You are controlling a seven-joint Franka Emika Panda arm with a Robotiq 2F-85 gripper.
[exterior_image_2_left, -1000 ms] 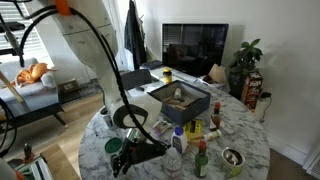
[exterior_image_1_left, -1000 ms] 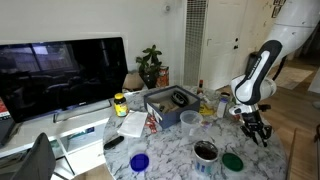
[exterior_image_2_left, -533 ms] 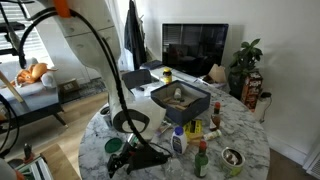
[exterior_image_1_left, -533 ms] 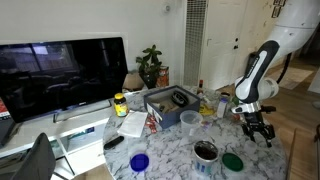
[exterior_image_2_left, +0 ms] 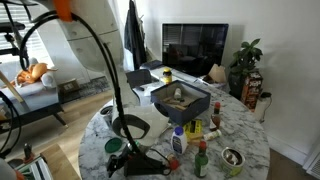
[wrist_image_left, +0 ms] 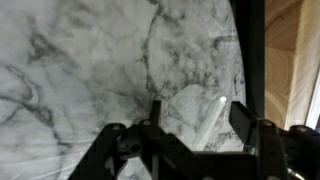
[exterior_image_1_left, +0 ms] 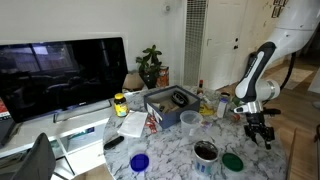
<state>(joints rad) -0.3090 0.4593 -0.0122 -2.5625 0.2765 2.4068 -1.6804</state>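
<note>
The black gripper hangs over the white marble table near its edge, its fingers spread wide and nothing clamped between them. In the wrist view a pale slender object lies on the marble between them. Blur hides what it is, and in both exterior views it is too small to find. A round green lid sits at the gripper's 8 o'clock.

We see a home living room. In an exterior view, a large television sits at nine o'clock, a potted plant at twelve, a cluttered marble table at six; elsewhere, a hanging coat and a stuffed toy.
</note>
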